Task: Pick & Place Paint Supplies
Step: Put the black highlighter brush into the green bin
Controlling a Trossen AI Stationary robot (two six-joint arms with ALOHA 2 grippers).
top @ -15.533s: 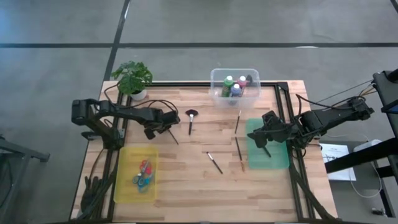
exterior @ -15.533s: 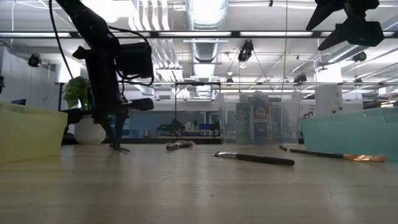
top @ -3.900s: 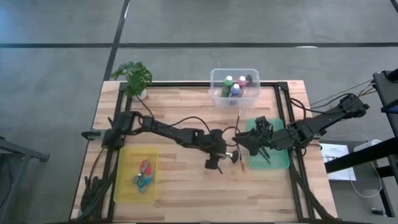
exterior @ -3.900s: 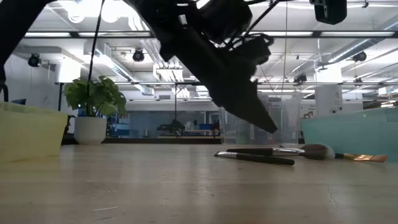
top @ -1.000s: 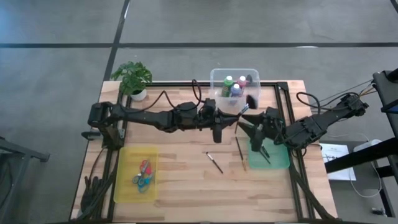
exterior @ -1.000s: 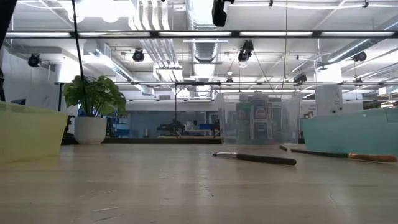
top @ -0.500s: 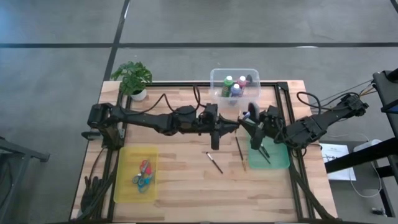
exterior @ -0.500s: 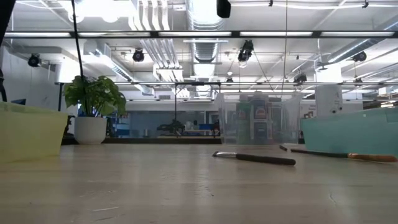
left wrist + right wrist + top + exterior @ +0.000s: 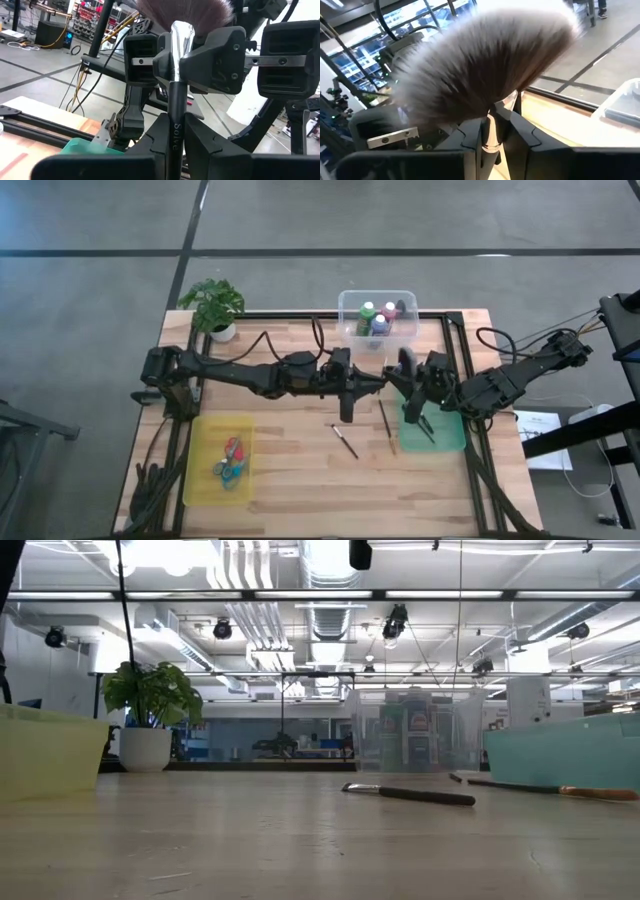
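Chrome-ferruled fan brush [image 9: 179, 50], dark handle: held in mid-air between both arms above the table's middle, beside the green tray [image 9: 445, 442]. Your left gripper [image 9: 372, 383] stays clamped on the handle, and your right gripper [image 9: 408, 380], spread wide a second ago, has now closed on the ferrule. Handover looks half done, so release left next; two brushes [image 9: 385, 420] remain on the wood.

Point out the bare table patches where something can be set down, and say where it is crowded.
Bare wood lies between the yellow tray and the short brush, and between the plant and the clear bin. The crowded part is mid-table, where left gripper and right gripper both hold the fan brush beside the teal tray.
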